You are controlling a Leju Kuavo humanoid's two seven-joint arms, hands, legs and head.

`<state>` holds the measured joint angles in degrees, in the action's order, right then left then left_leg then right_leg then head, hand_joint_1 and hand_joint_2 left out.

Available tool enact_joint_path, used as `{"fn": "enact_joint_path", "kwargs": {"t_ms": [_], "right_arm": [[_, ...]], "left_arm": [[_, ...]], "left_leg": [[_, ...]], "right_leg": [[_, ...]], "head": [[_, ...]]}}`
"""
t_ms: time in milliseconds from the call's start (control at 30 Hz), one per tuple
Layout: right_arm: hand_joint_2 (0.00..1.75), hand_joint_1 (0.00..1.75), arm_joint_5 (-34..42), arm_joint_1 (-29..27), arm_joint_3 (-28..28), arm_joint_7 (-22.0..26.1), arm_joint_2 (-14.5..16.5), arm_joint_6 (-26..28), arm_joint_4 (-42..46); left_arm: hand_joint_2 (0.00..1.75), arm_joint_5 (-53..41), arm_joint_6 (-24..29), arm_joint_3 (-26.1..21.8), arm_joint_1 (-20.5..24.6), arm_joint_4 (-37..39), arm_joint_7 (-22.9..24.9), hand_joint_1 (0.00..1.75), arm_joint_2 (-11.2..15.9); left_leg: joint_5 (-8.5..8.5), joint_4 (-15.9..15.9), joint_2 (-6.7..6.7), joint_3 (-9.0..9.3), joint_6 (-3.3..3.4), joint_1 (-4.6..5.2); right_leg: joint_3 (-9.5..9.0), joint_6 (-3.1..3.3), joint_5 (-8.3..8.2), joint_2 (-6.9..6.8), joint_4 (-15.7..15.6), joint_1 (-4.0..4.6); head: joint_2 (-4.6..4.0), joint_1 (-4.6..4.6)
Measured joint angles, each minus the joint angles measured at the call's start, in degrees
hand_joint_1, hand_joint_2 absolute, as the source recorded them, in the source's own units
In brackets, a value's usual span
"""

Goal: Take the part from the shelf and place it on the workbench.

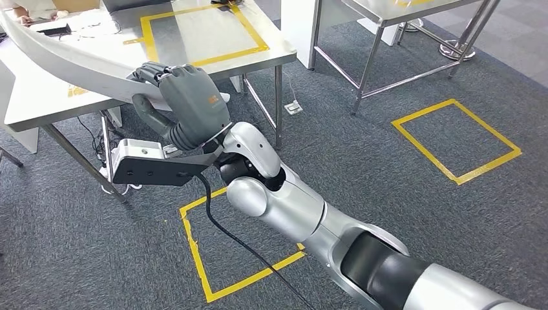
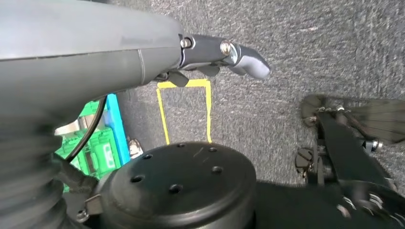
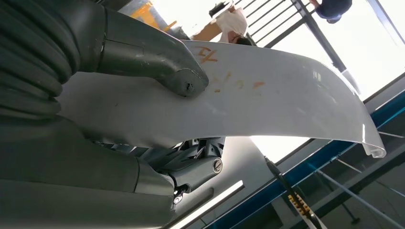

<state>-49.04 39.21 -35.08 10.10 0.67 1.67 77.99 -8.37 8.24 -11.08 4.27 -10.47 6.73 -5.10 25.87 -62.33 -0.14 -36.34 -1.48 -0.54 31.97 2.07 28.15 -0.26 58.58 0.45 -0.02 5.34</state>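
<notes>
1. A steel-topped workbench (image 1: 213,32) marked with a yellow tape rectangle is seen ahead; nothing has been set inside the rectangle yet.
2. A long, curved white panel part (image 1: 58,55) is carried above the bench's near edge, so placing remains.
3. The right hand (image 1: 184,106) is extended forward, thumb and fingers clamped around the part.
4. The left hand (image 2: 224,55) is held over carpet, holding nothing, fingers seemingly extended.

Right hand (image 1: 187,103) raised, fingers (image 3: 157,62) clamped; left hand (image 2: 119,52) hangs, fingers extended.
</notes>
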Motion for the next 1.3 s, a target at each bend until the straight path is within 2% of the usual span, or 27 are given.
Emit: {"fn": "enact_joint_path", "kwargs": {"t_ms": [67, 133, 200, 233, 300, 333, 367, 400, 467, 500, 533, 567, 600, 667, 733, 833, 867, 900, 933, 967, 1000, 1033, 1067, 1133, 1200, 1233, 1300], "right_arm": [[1.75, 1.75, 0.0, 0.0, 0.0, 0.0, 0.1, 0.0, 0.0], [1.75, 1.75, 0.0, -0.1, 0.1, 0.0, 0.1, 0.0, 0.0], [1.75, 1.75, 0.0, 0.0, 0.1, 0.0, 0.1, 0.0, 0.0], [1.75, 1.75, -0.1, 0.1, 0.2, 0.0, 0.1, 0.0, 0.0], [1.75, 1.75, -0.1, -0.1, 0.3, 0.0, 0.1, 0.0, 0.0], [1.75, 1.75, -0.1, -0.3, 0.3, 0.0, 0.1, 0.0, 0.0], [1.75, 1.75, -0.2, -0.4, 0.3, 0.0, 0.1, 0.0, 0.0], [1.75, 1.75, -0.2, -0.5, 0.4, 0.0, 0.1, -0.1, 0.0], [1.75, 1.75, -0.4, -0.5, 0.4, 0.0, 0.1, -0.1, 0.0], [1.75, 1.75, -0.4, -0.4, 0.4, 0.0, 0.1, -0.1, 0.0], [1.75, 1.75, -0.5, -0.4, 0.5, 0.0, 0.1, -0.2, 0.0], [1.75, 1.75, -0.6, -0.4, 0.5, 0.0, 0.1, -0.2, 0.0], [1.75, 1.75, -0.6, -0.4, 0.5, 0.0, 0.0, -0.2, 0.0], [1.75, 1.75, -0.7, -0.4, 0.6, 0.0, 0.1, -0.2, 0.0], [1.75, 1.75, -0.8, -0.2, 0.6, 0.0, 0.2, -0.3, 0.1], [1.75, 1.75, -0.9, -0.4, 0.6, 0.0, 0.2, -0.5, 0.1], [1.75, 1.75, -0.9, -0.6, 0.6, 0.0, 0.2, -0.5, 0.1], [1.75, 1.75, -0.9, -0.8, 0.6, 0.0, 0.2, -0.5, 0.1], [1.75, 1.75, -0.9, -0.9, 0.6, 0.0, 0.2, -0.5, 0.1], [1.75, 1.75, -0.9, -1.0, 0.6, 0.0, 0.2, -0.5, 0.1], [1.75, 1.75, -0.9, -1.0, 0.6, 0.0, 0.1, -0.5, 0.1], [1.75, 1.75, -0.9, -1.0, 0.6, 0.0, 0.1, -0.5, 0.1], [1.75, 1.75, -0.9, -1.1, 0.6, 0.0, 0.1, -0.5, 0.1], [1.75, 1.75, -1.0, -1.2, 0.6, -0.1, 0.0, -0.5, 0.2], [1.75, 1.75, -1.0, -1.3, 0.7, -0.1, 0.0, -0.5, 0.4], [1.75, 1.75, -1.0, -1.3, 0.7, -0.1, -0.1, -0.5, 0.5], [1.75, 1.75, -1.1, -1.6, 0.8, -0.1, -0.3, -0.4, 0.6]], "left_arm": [[1.75, 0.0, 0.0, 0.0, 0.0, 0.0, 0.0, 0.00, 0.1], [1.75, 0.0, 0.0, 0.0, 0.0, 0.0, 0.0, 0.00, 0.1], [1.75, 0.0, 0.0, 0.0, 0.0, 0.0, 0.0, 0.00, 0.1], [1.75, 0.0, 0.0, 0.0, 0.0, 0.0, 0.0, 0.00, 0.1], [1.75, 0.0, 0.0, 0.0, 0.0, 0.0, 0.0, 0.00, 0.1], [1.75, 0.0, 0.0, 0.0, 0.0, 0.0, 0.0, 0.00, 0.1], [1.75, 0.0, 0.0, 0.0, -0.1, 0.0, 0.0, 0.00, 0.1], [1.75, 0.0, 0.0, 0.0, -0.1, 0.0, 0.0, 0.00, 0.0], [1.75, 0.0, -0.1, 0.0, -0.2, 0.0, -0.1, 0.00, 0.0], [1.75, 0.0, -0.1, 0.0, -0.1, 0.0, -0.1, 0.00, 0.0], [1.75, 0.0, -0.1, 0.0, -0.1, 0.0, -0.1, 0.00, 0.0], [1.75, 0.0, -0.1, 0.0, -0.1, 0.0, -0.1, 0.00, 0.0], [1.75, 0.0, -0.1, 0.0, -0.1, 0.0, -0.1, 0.00, 0.0], [1.75, 0.0, -0.2, 0.0, -0.1, 0.0, -0.1, 0.00, 0.0], [1.75, -0.2, -0.3, 0.0, 0.0, 0.0, -0.2, 0.00, 0.1], [1.75, -0.5, -0.5, 0.0, 0.0, 0.0, -0.3, 0.00, 0.1], [1.75, -0.6, -0.5, 0.0, -0.1, 0.0, -0.2, 0.00, 0.1], [1.75, -0.6, -0.5, 0.0, -0.2, 0.0, -0.2, 0.00, 0.1], [1.75, -0.7, -0.6, 0.0, -0.2, 0.0, -0.2, 0.00, 0.1], [1.75, -0.8, -0.6, 0.0, -0.2, 0.0, -0.2, 0.00, 0.2], [1.75, -0.8, -0.6, 0.0, -0.3, 0.1, -0.2, 0.00, 0.2], [1.75, -0.9, -0.6, 0.0, -0.2, 0.1, -0.2, 0.00, 0.2], [1.75, -1.0, -0.6, 0.0, -0.2, 0.1, -0.2, 0.00, 0.2], [1.75, -1.2, -0.6, 0.0, -0.2, 0.1, -0.1, 0.00, 0.1], [1.75, -1.3, -0.6, 0.1, -0.3, 0.1, 0.0, 0.00, 0.1], [1.75, -1.4, -0.6, 0.1, -0.2, 0.1, 0.0, 0.00, 0.1], [1.75, -1.6, -0.7, 0.1, -0.1, 0.0, 0.0, 0.00, 0.1]], "left_leg": [[-0.05, 3.3, 0.17, 1.71, 0.65, 0.38], [0.02, 3.8, -0.01, 2.08, 1.22, 0.28], [0.14, 4.2, -0.14, 2.74, 1.87, 0.03], [0.21, 4.3, -0.18, 3.03, 2.13, -0.08], [0.55, 4.3, -0.23, 3.24, 2.42, -0.09], [0.74, 4.2, -0.28, 3.35, 2.43, -0.10], [1.00, 4.1, -0.35, 3.55, 2.35, -0.12], [1.30, 4.1, -0.43, 3.85, 2.19, -0.17], [2.08, 3.9, -0.57, 4.67, 1.74, -0.30], [2.43, 3.8, -0.65, 4.99, 1.45, -0.32], [2.71, 3.8, -0.70, 5.14, 1.11, -0.31], [2.84, 3.8, -0.74, 5.32, 0.72, -0.28], [2.84, 3.7, -0.78, 5.48, 0.30, -0.23], [2.98, 2.8, -0.68, 5.56, -0.41, -0.27], [4.22, -0.7, -0.42, 3.77, -0.78, -0.34], [7.70, -10.3, -0.24, -2.53, -1.16, -0.35], [7.71, -11.9, -0.24, -4.07, -1.15, -0.35], [6.42, -11.3, -0.23, -4.56, -1.04, -0.34], [4.01, -8.7, -0.21, -4.06, -0.86, -0.34], [1.18, -4.9, -0.14, -2.95, -0.69, -0.32], [-0.61, -1.5, -0.03, -1.87, -0.55, -0.21], [-1.45, 1.2, 0.08, -0.89, -0.30, -0.02], [-1.52, 2.7, 0.16, -0.40, 0.02, 0.16], [-0.90, 3.4, 0.15, 0.21, 0.88, 0.28], [-0.71, 3.7, 0.01, 1.15, 1.68, 0.05], [-0.47, 3.9, -0.06, 1.73, 2.01, -0.02], [0.24, 4.0, -0.14, 2.60, 2.38, -0.06]], "right_leg": [[-0.12, -0.59, 0.09, -0.06, 0.1, 0.11], [-0.10, -1.22, -0.08, -0.10, 0.3, 0.09], [0.92, -1.92, 0.80, 0.04, 2.6, -0.04], [2.35, -2.27, 1.93, 0.11, 5.1, -0.18], [6.71, -2.88, 4.67, 0.21, 12.3, -0.51], [8.75, -3.05, 5.38, 0.21, 15.1, -0.67], [10.00, -3.14, 5.04, 0.21, 16.1, -0.82], [10.09, -3.15, 3.50, 0.21, 14.9, -0.97], [7.56, -3.13, -1.59, 0.22, 7.6, -1.20], [6.18, -3.02, -2.85, 0.22, 3.9, -1.09], [5.17, -2.79, -3.40, 0.23, 1.5, -0.95], [4.73, -2.42, -3.28, 0.25, 0.5, -0.78], [4.55, -1.95, -2.84, 0.26, 0.2, -0.63], [3.72, -1.01, -3.14, 0.30, 0.1, -0.78], [2.67, -0.24, -2.66, 0.26, -0.1, -0.92], [1.58, 0.31, -1.52, 0.23, -0.1, -0.73], [1.13, 0.35, -1.09, 0.28, -0.1, -0.64], [0.60, 0.33, -0.64, 0.33, 0.0, -0.59], [-0.06, 0.26, -0.13, 0.38, 0.0, -0.57], [-0.70, 0.14, 0.42, 0.38, 0.0, -0.56], [-1.31, -0.05, 0.92, 0.36, 0.0, -0.53], [-1.66, -0.32, 1.35, 0.34, 0.0, -0.49], [-1.88, -0.66, 1.71, 0.31, -0.1, -0.43], [-2.27, -1.36, 1.93, 0.33, 0.0, -0.28], [-2.06, -1.98, 2.29, 0.33, 1.5, -0.35], [-0.95, -2.28, 2.87, 0.33, 3.7, -0.45], [3.53, -2.81, 4.93, 0.35, 10.8, -0.59]], "head": [[-0.01, 0.06], [-0.01, 0.13], [-0.01, 0.16], [-0.01, 0.17], [0.00, 0.21], [0.00, 0.21], [-0.01, 0.21], [-0.01, 0.21], [-0.01, 0.21], [-0.01, 0.20], [0.00, 0.20], [0.00, 0.19], [0.00, 0.20], [-0.01, 0.21], [-0.01, 0.01], [-0.01, -0.13], [-0.01, -0.12], [-0.01, -0.14], [-0.01, -0.13], [-0.01, -0.13], [-0.01, -0.20], [-0.01, -0.32], [-0.01, -0.40], [-0.01, -0.50], [-0.01, -0.34], [-0.01, -0.29], [-0.01, -0.26]]}}
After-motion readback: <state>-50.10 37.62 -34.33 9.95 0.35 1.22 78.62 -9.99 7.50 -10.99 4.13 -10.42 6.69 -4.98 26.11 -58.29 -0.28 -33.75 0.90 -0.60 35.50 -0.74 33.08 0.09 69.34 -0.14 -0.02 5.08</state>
